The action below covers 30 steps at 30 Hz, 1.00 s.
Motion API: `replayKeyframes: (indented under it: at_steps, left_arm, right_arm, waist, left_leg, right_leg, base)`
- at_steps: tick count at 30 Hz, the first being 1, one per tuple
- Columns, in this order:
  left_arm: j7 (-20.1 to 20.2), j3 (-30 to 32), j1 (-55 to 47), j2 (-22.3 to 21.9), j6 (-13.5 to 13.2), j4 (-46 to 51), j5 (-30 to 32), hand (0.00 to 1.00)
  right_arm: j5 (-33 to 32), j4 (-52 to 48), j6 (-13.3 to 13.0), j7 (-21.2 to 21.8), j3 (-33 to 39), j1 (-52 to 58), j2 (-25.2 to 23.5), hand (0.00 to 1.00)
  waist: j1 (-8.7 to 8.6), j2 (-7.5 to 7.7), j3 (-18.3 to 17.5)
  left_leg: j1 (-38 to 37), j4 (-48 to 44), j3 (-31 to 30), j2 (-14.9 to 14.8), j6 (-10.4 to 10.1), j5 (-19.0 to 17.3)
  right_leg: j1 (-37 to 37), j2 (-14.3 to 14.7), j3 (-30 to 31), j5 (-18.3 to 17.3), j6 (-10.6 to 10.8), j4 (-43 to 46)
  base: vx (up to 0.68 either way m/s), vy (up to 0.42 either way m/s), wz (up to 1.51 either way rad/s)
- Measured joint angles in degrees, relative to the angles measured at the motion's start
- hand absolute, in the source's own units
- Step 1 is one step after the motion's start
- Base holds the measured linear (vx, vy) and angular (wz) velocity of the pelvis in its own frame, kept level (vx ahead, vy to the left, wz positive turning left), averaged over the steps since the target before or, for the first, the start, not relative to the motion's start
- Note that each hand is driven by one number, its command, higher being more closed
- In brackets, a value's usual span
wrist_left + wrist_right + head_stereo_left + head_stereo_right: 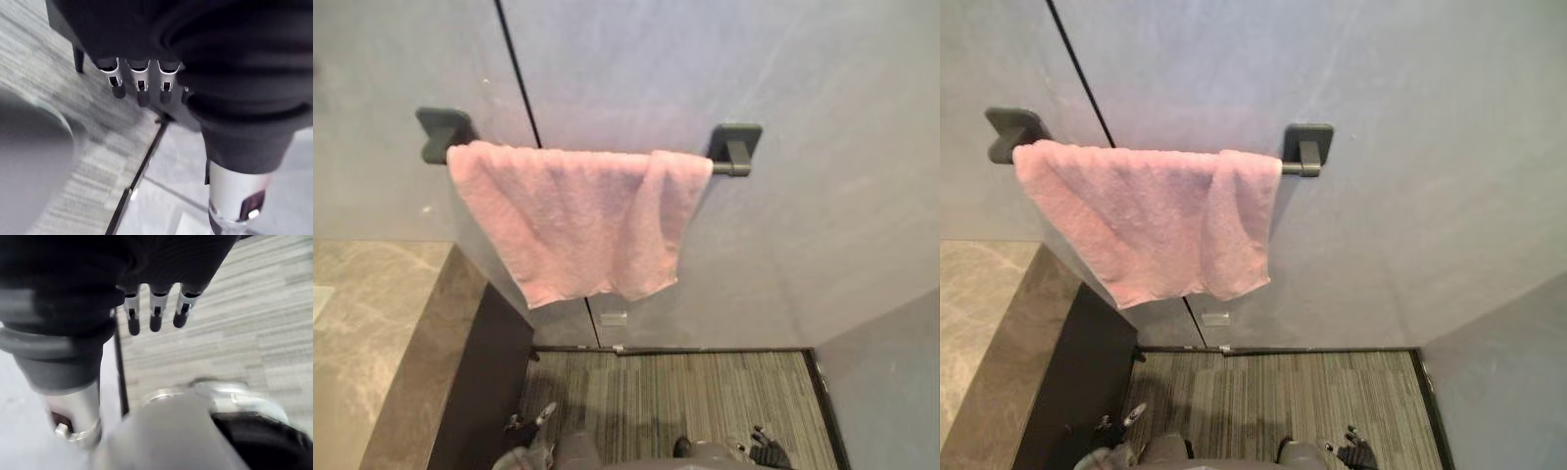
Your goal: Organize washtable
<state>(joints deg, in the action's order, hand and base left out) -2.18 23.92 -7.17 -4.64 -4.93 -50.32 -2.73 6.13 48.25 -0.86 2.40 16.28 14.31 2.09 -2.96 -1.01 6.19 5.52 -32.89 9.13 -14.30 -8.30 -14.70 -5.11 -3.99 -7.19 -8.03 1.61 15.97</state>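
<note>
Left hand (142, 84), right hand (156, 309): straight-fingered, empty.

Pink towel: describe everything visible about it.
The pink towel is soft, terry-looking cloth draped over a dark rail held by two dark brackets on the grey wall. It covers most of the rail, flat on the left and bunched into a fold at the right end. It hangs askew, lower edge free. Only the rail is seen touching it.
</note>
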Motion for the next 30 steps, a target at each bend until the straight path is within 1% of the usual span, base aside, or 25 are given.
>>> replayKeyframes:
  at_steps: [1,2,4,6,7,8,9,10,12,13,14,15,16,17,18,19,20,21,23,24,25,26,27,28,30]
  left_arm:
    - [0.69,-2.34,0.95,-0.05,0.15,-0.21,0.08,0.00]
    - [0.72,-3.38,1.39,0.09,0.16,-0.22,0.13,0.00]
    - [0.90,-7.14,2.43,0.47,0.10,-0.11,0.97,0.00]
    - [0.98,-8.70,2.32,0.76,0.08,-0.09,1.23,0.00]
    - [0.97,-8.75,1.97,0.87,0.09,-0.06,1.46,0.00]
    - [0.95,-8.69,1.20,0.73,0.01,-0.09,2.48,0.00]
    - [1.03,-8.55,0.86,1.06,-0.04,-0.23,3.05,0.00]
    - [1.09,-7.77,-0.64,2.80,0.01,-0.18,3.62,0.00]
    - [1.12,-5.42,-2.85,4.01,0.04,-0.21,4.52,0.00]
    - [1.03,-2.63,-3.73,4.15,-0.20,0.38,4.02,0.00]
    - [1.20,-1.30,-4.08,4.20,-0.48,0.33,4.56,0.00]
    - [1.43,-0.78,-4.53,4.32,-0.36,-0.07,4.90,0.00]
    - [2.24,-0.79,-6.26,4.14,-0.25,-1.04,5.81,0.00]
    - [2.20,-0.82,-7.63,3.59,-0.15,-2.45,5.93,0.00]
    - [2.12,-0.81,-8.35,3.40,0.43,-3.73,5.89,0.00]
    - [2.09,-0.76,-9.28,3.37,0.69,-3.95,5.90,0.00]
    - [1.96,-0.54,-11.59,3.56,0.93,-4.57,5.65,0.00]
    - [1.86,1.33,-13.13,3.20,1.45,-5.71,5.65,0.00]
    - [1.42,4.21,-15.22,1.97,2.30,-6.64,5.64,0.00]
    - [1.00,5.38,-15.36,1.52,2.37,-6.61,5.65,0.00]
    - [0.68,6.08,-14.97,1.28,2.36,-6.57,5.67,0.00]
    - [0.63,6.31,-14.83,1.18,2.37,-6.57,5.68,0.00]
    - [0.48,7.77,-14.30,0.98,2.52,-6.54,5.67,0.00]
    - [0.23,8.28,-14.10,0.96,2.47,-5.87,5.62,0.00]
    - [-1.38,9.31,-13.02,1.05,2.23,-5.76,5.50,0.00]
  right_arm:
    - [0.10,-0.02,0.21,-0.05,0.62,-0.39,-0.05,0.00]
    - [0.10,-0.03,0.20,-0.06,0.56,-0.44,-0.15,0.00]
    - [0.09,-0.06,0.19,-0.80,0.50,-0.57,0.00,0.00]
    - [0.07,-0.09,0.16,-1.09,-0.77,-0.60,0.53,0.00]
    - [0.20,-0.08,0.15,-1.02,-1.44,-0.51,0.77,0.00]
    - [0.58,-0.36,0.17,-0.94,-1.39,-0.44,1.41,0.00]
    - [0.70,-0.25,0.15,-0.86,-1.36,-0.53,1.37,0.00]
    - [1.36,-0.33,0.19,-0.57,-1.53,-0.14,1.07,0.00]
    - [2.02,-0.26,0.20,0.03,-1.51,0.55,1.07,0.00]
    - [2.63,-0.25,0.10,0.18,-1.51,0.80,1.15,0.00]
    - [3.19,-0.18,0.17,0.16,-1.45,0.42,1.68,0.00]
    - [3.41,-0.24,0.14,0.09,-1.29,-0.54,2.36,0.00]
    - [3.56,-0.26,0.09,-0.11,-0.39,-1.50,3.56,0.00]
    - [3.57,-0.19,0.03,-0.83,-0.34,-3.03,4.82,0.00]
    - [3.57,-0.18,0.03,-1.36,-0.35,-3.87,5.85,0.00]
    - [3.57,-0.19,0.04,-1.49,-0.49,-3.99,6.05,0.00]
    - [3.58,-0.15,0.05,-1.78,-0.88,-4.80,6.24,0.00]
    - [3.57,-0.15,0.02,-2.44,-2.20,-6.16,6.23,0.00]
    - [4.30,-0.26,-0.39,-2.67,-5.69,-7.86,6.28,0.00]
    - [5.09,-0.27,-0.55,-2.67,-6.83,-8.07,5.89,0.00]
    - [5.74,-0.20,-0.61,-2.72,-8.10,-8.10,5.56,0.00]
    - [5.75,-0.20,-0.65,-2.73,-8.24,-8.08,5.40,0.00]
    - [5.75,-0.22,-1.08,-2.85,-7.90,-7.48,4.66,0.00]
    - [5.75,0.29,-1.14,-3.36,-7.75,-6.70,4.12,0.00]
    - [5.67,0.51,-1.32,-3.61,-6.52,-5.98,3.30,0.00]
  waist:
    - [-1.11,0.44,-0.13]
    - [-1.32,0.53,-0.08]
    - [-1.09,0.49,0.70]
    - [-1.11,0.47,1.79]
    - [-0.91,0.53,1.93]
    - [-0.76,-0.45,1.75]
    - [-0.69,-0.51,2.29]
    - [-0.01,1.17,1.80]
    - [2.00,2.03,0.76]
    - [3.14,2.76,-0.27]
    - [4.15,3.87,-0.75]
    - [4.51,2.76,-1.10]
    - [5.68,1.28,-2.10]
    - [6.43,-0.19,-1.78]
    - [6.87,-0.89,-1.52]
    - [7.08,-1.12,-1.51]
    - [7.36,-1.01,-1.47]
    - [8.56,-0.56,-1.41]
    - [8.54,0.13,-1.16]
    - [8.55,1.21,-1.00]
    - [8.66,2.54,-0.48]
    - [8.92,3.11,-0.07]
    - [10.01,3.77,-0.12]
    - [10.38,4.35,-0.57]
    - [9.79,4.08,-0.60]
  left_leg:
    - [-1.08,4.14,1.22,1.26,-0.07,-0.21]
    - [-1.41,5.74,1.54,1.53,-0.06,-0.21]
    - [-2.46,9.66,2.33,3.51,-0.01,-0.21]
    - [-2.83,9.98,2.27,4.45,0.28,-0.16]
    - [-2.60,10.39,2.71,4.85,2.46,0.04]
    - [-2.38,11.53,2.83,4.11,4.32,-0.88]
    - [-2.07,11.13,2.53,4.71,4.44,-0.82]
    - [-1.39,10.14,1.55,5.79,4.76,-0.10]
    - [-1.11,10.01,0.78,6.10,4.21,0.75]
    - [0.53,9.82,-0.47,6.70,3.93,1.97]
    - [3.15,9.32,-1.56,6.86,3.30,3.38]
    - [4.78,9.43,-1.81,6.67,3.18,4.40]
    - [6.70,11.59,-2.08,6.25,3.70,6.73]
    - [8.27,14.01,-2.96,6.05,3.66,9.79]
    - [8.48,16.22,-3.89,6.19,3.43,12.48]
    - [8.37,17.93,-4.46,6.18,3.12,13.99]
    - [8.04,21.15,-5.20,5.93,1.68,16.84]
    - [7.75,23.63,-4.80,5.00,1.52,18.36]
    - [8.91,24.99,-2.37,3.38,2.28,17.84]
    - [10.02,23.67,-1.16,3.00,3.79,16.87]
    - [12.20,17.66,-1.02,3.36,5.66,15.73]
    - [12.63,14.22,-1.25,3.48,6.65,15.00]
    - [12.90,8.20,-1.69,3.45,8.37,13.62]
    - [12.83,3.91,-2.46,3.12,8.68,11.03]
    - [12.93,1.72,-3.47,1.34,8.57,8.49]
  right_leg:
    - [-1.34,-0.68,0.31,0.76,0.81,-0.20]
    - [-2.07,-1.04,0.46,1.09,1.13,-0.14]
    - [-3.35,-2.53,1.02,1.82,1.81,0.95]
    - [-3.53,-3.98,-0.18,1.77,1.93,3.55]
    - [-4.39,-4.92,-0.08,2.10,2.47,5.72]
    - [-4.60,-4.74,0.73,1.20,3.14,7.39]
    - [-5.49,-5.70,1.53,-0.94,3.03,11.90]
    - [-5.91,-7.31,2.87,-4.68,4.21,22.97]
    - [-3.53,-7.89,3.12,-7.18,5.81,27.75]
    - [-0.17,-7.98,3.56,-9.31,6.69,26.14]
    - [0.93,-6.73,4.61,-11.49,7.18,21.01]
    - [1.42,-5.67,4.58,-11.64,7.14,17.80]
    - [2.29,-3.87,4.16,-11.98,6.46,10.96]
    - [2.60,-2.89,3.47,-11.42,3.73,6.65]
    - [2.57,-2.80,2.03,-10.39,3.51,5.55]
    - [2.49,-2.79,0.72,-9.92,3.11,5.21]
    - [2.06,-2.28,-1.06,-9.19,2.59,4.77]
    - [1.74,-1.71,-2.20,-8.22,1.92,4.17]
    - [2.29,-1.45,-6.39,-6.91,0.91,2.82]
    - [2.70,-2.41,-8.99,-6.35,0.55,2.25]
    - [3.34,-4.32,-12.05,-6.01,0.76,2.34]
    - [4.07,-5.19,-13.62,-5.84,1.06,2.32]
    - [4.98,-7.21,-17.08,-5.68,1.34,2.65]
    - [5.56,-9.49,-20.59,-5.47,1.72,3.28]
    - [8.59,-12.28,-27.83,-4.31,3.75,3.07]
  base:
    - [-0.09,0.106,-0.11]
    - [-0.11,0.082,-0.04]
    - [-0.16,0.103,0.10]
    - [-0.16,0.083,0.31]
    - [-0.22,0.081,0.46]
    - [-0.24,0.092,0.48]
    - [-0.26,0.021,0.61]
    - [-0.19,-0.041,0.49]
    - [-0.15,-0.131,0.37]
    - [-0.19,-0.254,0.48]
    - [-0.21,-0.259,0.58]
    - [-0.24,-0.198,0.41]
    - [-0.25,-0.149,0.36]
    - [-0.32,-0.158,0.50]
    - [-0.27,-0.130,0.65]
    - [-0.25,-0.083,0.82]
    - [-0.23,-0.057,0.59]
    - [-0.23,-0.055,0.47]
    - [-0.23,-0.041,0.75]
    - [-0.23,0.025,1.46]
    - [-0.17,0.080,1.31]
    - [-0.14,0.148,1.48]
    - [-0.10,0.202,1.44]
    - [-0.08,0.224,1.55]
    - [0.03,0.314,1.78]
